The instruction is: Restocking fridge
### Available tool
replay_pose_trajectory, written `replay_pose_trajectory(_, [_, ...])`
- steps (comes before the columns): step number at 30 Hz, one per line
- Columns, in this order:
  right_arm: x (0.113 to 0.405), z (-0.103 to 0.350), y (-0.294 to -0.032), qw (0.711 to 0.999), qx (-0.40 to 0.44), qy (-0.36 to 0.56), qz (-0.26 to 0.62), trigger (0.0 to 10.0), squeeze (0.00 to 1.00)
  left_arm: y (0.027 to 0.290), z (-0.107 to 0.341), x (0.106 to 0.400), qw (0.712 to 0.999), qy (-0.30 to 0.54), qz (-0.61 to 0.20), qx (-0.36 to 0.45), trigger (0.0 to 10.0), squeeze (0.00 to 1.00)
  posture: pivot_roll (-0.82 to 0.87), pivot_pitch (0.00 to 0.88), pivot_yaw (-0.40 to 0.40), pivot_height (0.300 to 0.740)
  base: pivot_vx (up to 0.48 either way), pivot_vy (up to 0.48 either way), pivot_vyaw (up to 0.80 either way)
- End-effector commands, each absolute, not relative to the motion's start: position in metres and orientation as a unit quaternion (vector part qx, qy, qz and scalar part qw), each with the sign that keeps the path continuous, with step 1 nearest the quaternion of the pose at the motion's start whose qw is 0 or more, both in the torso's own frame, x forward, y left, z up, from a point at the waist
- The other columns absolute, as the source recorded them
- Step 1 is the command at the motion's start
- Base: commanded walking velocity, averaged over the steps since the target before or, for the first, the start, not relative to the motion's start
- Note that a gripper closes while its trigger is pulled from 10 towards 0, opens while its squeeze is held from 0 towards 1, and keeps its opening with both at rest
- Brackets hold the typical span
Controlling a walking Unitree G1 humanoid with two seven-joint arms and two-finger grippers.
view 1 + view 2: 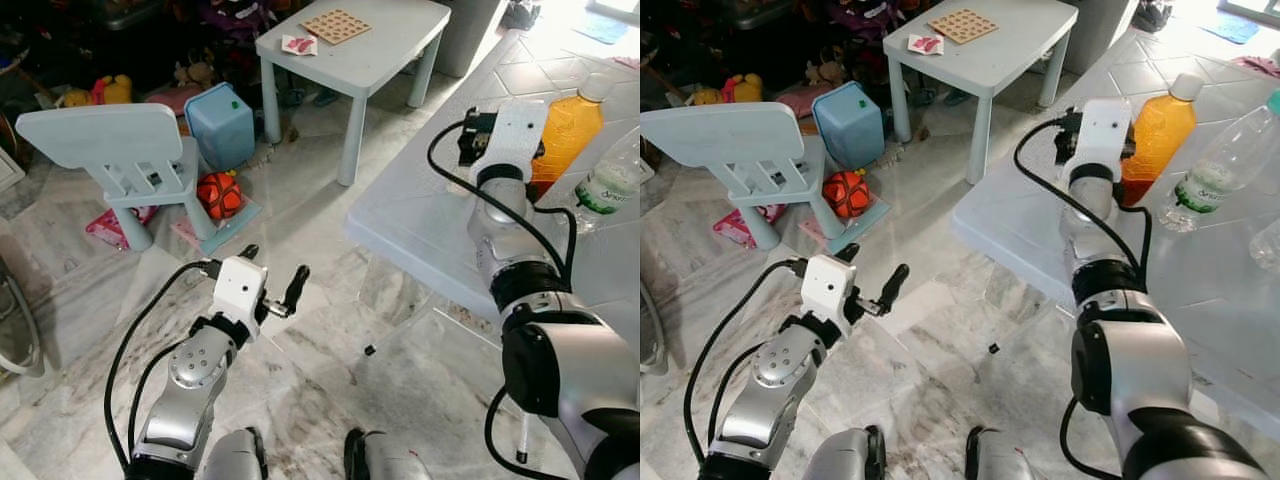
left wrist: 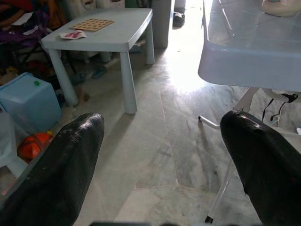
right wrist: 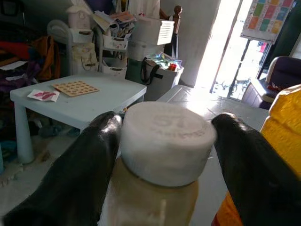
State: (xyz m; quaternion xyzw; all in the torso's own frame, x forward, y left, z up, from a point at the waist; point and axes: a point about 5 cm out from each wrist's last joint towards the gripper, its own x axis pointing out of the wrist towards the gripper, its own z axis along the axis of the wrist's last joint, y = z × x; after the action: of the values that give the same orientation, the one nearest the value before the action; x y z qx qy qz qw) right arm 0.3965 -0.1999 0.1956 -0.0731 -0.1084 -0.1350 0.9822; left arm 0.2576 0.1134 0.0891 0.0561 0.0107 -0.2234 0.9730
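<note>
Two black fingers (image 3: 75, 179) of right gripper (image 3: 162, 160) spread around upright white-capped bottle (image 3: 162, 141), cap up, left gripper (image 2: 164, 165) wide open, empty.

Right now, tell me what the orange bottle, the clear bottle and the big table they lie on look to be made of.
Orange bottle: translucent plastic, probably, glowing with orange liquid, white cap. Clear bottle: thin see-through plastic, green-and-white label. Big table: pale moulded plastic by its rounded rim and matte sheen, though that is a guess.
</note>
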Motion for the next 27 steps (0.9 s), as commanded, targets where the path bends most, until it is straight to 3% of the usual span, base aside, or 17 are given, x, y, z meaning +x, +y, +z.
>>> replay_pose_trajectory(1, [0.398, 0.2, -0.198, 0.982, -0.068, -0.114, -0.133, 0.0, 0.0, 0.115, 0.089, 0.255, 0.974, 0.014, -0.22, 0.057, 10.0, 0.0, 0.11, 0.157, -0.025, 0.74, 0.0, 0.0, 0.0])
replay_pose_trajectory(21, [0.397, 0.201, -0.197, 0.982, -0.051, -0.13, -0.127, 0.0, 0.0, 0.114, 0.089, 0.259, 0.973, 0.011, -0.22, 0.063, 10.0, 0.0, 0.11, 0.132, -0.026, 0.74, 0.0, 0.0, 0.0])
replay_pose_trajectory(27, [0.393, 0.205, -0.175, 0.984, -0.021, -0.166, -0.058, 0.0, 0.0, 0.119, 0.087, 0.264, 0.978, 0.013, -0.198, 0.068, 10.0, 0.0, 0.11, 0.093, -0.033, 0.74, 0.0, 0.0, 0.0])
